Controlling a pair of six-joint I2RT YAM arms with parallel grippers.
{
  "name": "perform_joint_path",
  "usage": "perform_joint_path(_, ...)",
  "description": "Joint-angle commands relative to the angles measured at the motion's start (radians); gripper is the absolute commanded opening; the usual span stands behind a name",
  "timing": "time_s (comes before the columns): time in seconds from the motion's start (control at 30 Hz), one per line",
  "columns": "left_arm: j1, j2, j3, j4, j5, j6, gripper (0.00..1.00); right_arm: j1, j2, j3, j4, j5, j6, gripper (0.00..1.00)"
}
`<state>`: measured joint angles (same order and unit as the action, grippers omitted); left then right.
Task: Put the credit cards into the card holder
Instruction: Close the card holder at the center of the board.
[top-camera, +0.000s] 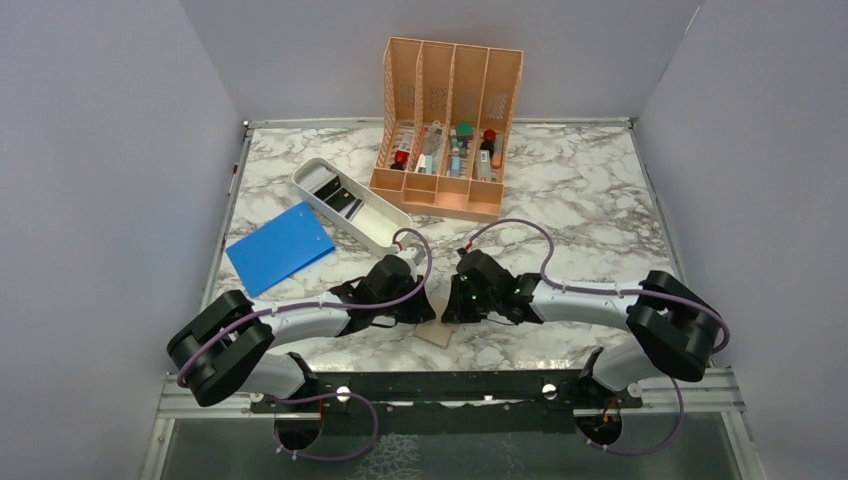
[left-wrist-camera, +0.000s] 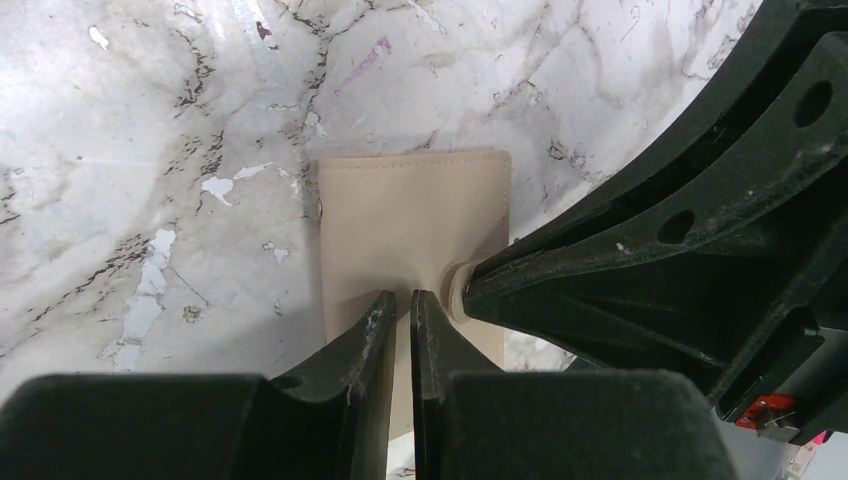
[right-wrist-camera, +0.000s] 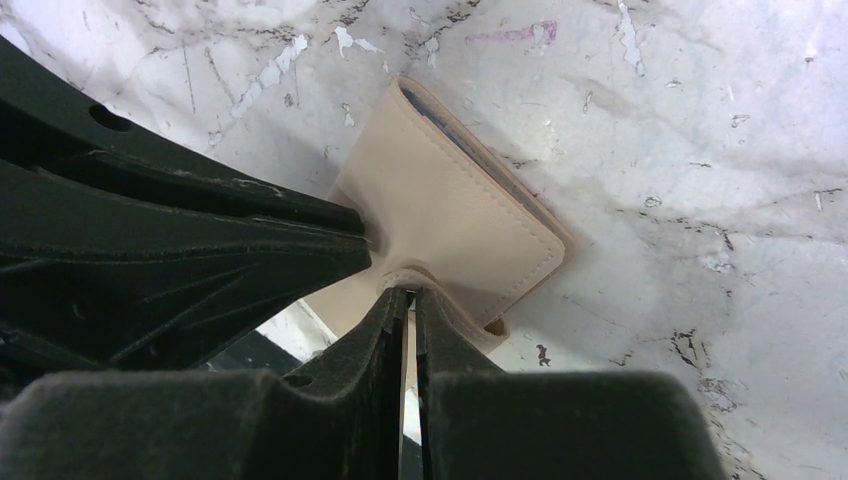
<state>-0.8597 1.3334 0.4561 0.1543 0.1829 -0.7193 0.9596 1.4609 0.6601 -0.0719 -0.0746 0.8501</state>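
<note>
At the marble table's (top-camera: 600, 220) near edge, left gripper (top-camera: 428, 312) and right gripper (top-camera: 450, 308) meeting over the tan card holder (top-camera: 436, 334) — left wrist view, the left one pinching the holder's flap, right gripper's tip touching it alongside — right wrist view, the right one clamping its near edge.

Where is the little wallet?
Look at the near edge of the marble table. The wallet is there, pinched between the left gripper and the right gripper. It is the only small tan thing, unlike the blue sheet and white tray.

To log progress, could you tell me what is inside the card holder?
The card holder is folded shut; only a dark sliver shows at its open end, contents hidden.
</note>
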Motion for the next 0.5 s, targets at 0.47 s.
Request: perform_joint_path(0.47, -0.007, -0.014, -0.041, 0.015, 0.003, -0.022, 0.15, 0.078, 0.205, 0.12, -0.337, 0.215, 0.05, 0.12)
